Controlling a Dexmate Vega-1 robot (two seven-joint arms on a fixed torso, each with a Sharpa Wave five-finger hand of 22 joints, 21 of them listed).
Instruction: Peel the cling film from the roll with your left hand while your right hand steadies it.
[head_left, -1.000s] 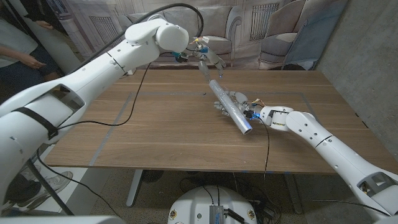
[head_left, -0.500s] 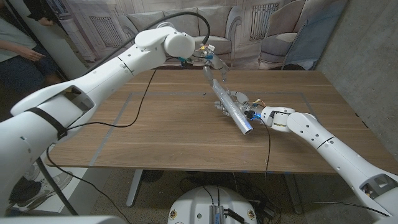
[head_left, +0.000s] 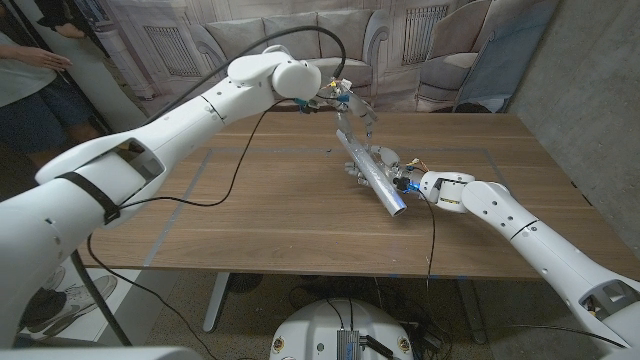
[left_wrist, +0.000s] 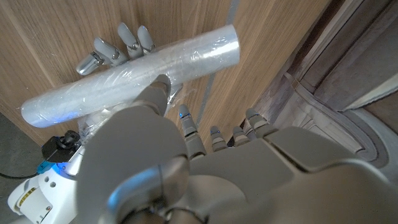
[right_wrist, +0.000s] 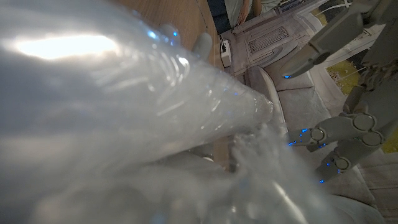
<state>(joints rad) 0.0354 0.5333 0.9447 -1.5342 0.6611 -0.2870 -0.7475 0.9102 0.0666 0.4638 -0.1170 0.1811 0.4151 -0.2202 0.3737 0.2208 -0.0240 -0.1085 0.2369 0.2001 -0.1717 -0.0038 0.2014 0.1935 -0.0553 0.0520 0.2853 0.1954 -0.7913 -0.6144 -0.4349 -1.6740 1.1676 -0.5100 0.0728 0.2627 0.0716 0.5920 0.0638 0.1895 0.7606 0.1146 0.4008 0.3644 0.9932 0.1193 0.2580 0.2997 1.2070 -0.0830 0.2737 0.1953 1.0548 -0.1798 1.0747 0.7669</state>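
while gripped (right hand (head_left: 385, 163)): one roll (head_left: 372, 175)

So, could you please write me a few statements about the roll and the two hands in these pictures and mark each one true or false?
1. The right hand grips the cling film roll. True.
2. The roll stands upright on one end. False: it lies slanted along the wooden table, one end toward the left hand.
3. The left hand is at the far end of the roll. True: the head view shows it above that end.
4. The left hand rests flat on the table beside the roll. False: it is raised above the table, fingers pointing down toward the roll.
5. A person is at the table's far left. True.
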